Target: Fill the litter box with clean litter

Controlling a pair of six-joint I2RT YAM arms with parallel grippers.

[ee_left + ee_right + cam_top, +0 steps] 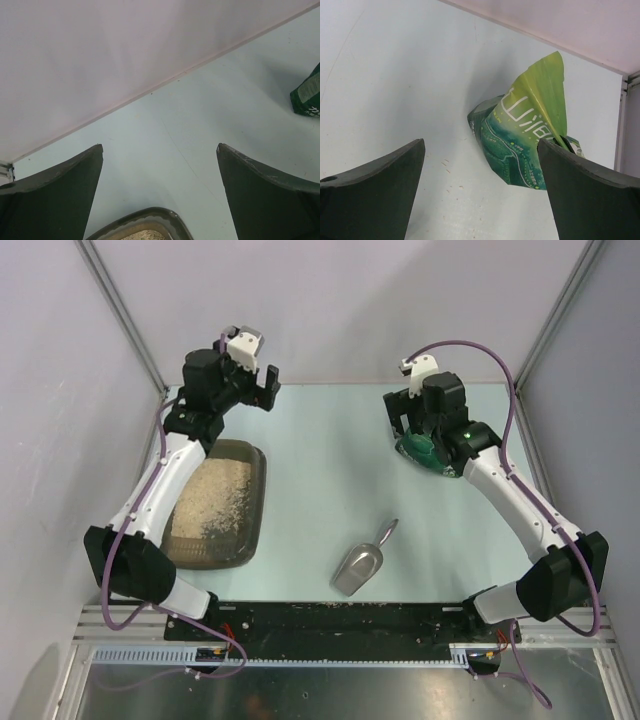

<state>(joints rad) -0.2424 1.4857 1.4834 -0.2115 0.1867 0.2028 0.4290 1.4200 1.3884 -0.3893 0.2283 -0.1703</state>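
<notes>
Top external view. You will find the litter box [222,540] on the left side of the table [330,480], under the left forearm. The clean litter [212,502] lies inside it as a pale tan bed, with dark bare floor showing along the near edge. The left gripper [255,380] hangs past the box's far end, close to the back wall [340,300]. The right gripper [402,425] sits at the far right, right over the green bag [428,452]. A silver scoop [360,562] lies on its own in the near middle, apart from both box and bag.

Left wrist view. Note the left gripper [160,147]: jaws spread wide, nothing between the fingers [50,195] but bare table [210,100]. The litter box rim [145,216] curves in at the bottom edge, with a sliver of litter [146,235] inside it. A corner of the green bag [306,96] shows at far right.

Right wrist view. The right gripper [481,142] is likewise released, jaws far apart. The green bag [520,145] stands crumpled ahead of them, its top flap up. The right finger [590,195] overlaps it in view; you cannot tell whether they touch.
</notes>
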